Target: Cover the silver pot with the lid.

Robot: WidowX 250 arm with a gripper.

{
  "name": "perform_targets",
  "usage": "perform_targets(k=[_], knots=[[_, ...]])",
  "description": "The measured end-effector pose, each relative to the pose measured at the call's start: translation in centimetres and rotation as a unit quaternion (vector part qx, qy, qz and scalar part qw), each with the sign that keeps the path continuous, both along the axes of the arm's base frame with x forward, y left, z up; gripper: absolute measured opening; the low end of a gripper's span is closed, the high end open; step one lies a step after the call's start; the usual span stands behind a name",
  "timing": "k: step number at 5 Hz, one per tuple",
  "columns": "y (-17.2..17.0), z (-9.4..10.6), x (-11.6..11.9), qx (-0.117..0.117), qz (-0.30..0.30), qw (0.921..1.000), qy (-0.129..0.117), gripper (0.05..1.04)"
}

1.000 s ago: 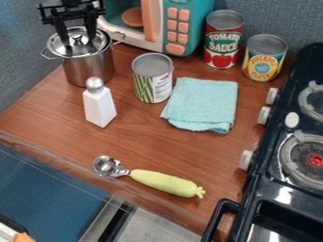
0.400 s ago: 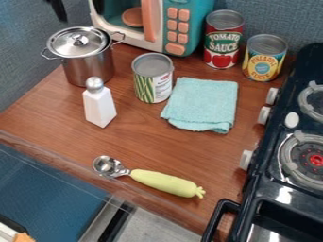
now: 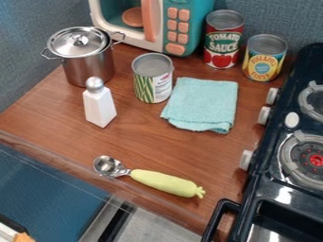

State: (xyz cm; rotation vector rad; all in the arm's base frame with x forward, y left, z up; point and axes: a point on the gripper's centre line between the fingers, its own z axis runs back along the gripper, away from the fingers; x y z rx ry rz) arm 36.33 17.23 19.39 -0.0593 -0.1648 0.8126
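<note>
The silver pot [image 3: 89,71] stands upright at the upper left of the counter, a handle on either side of its rim. Its shiny lid [image 3: 68,43] lies over the pot's mouth, knob upward, and looks about level. Nothing touches the lid or its knob.
Close in front of the pot is a white shaker [image 3: 99,107]. A green-labelled can [image 3: 152,79] and a folded teal cloth [image 3: 200,104] lie to the right. Behind are a toy microwave [image 3: 154,23] and two cans; a stove [image 3: 284,156] borders the right, a spoon [image 3: 163,183] the front.
The gripper was over the lid's knob, then rose off it to the top edge, and is now out of the view. Pot and lid have kept their place.
</note>
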Motion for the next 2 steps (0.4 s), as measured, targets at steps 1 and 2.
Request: perform_targets(k=[1,2], knots=[[-1.4,2.7,-1.5,-0.008,-0.024,0.9996,-0.012,1.005],[-3.4,3.6,-3.7,-0.008,-0.050,0.9987,-0.010,1.005]])
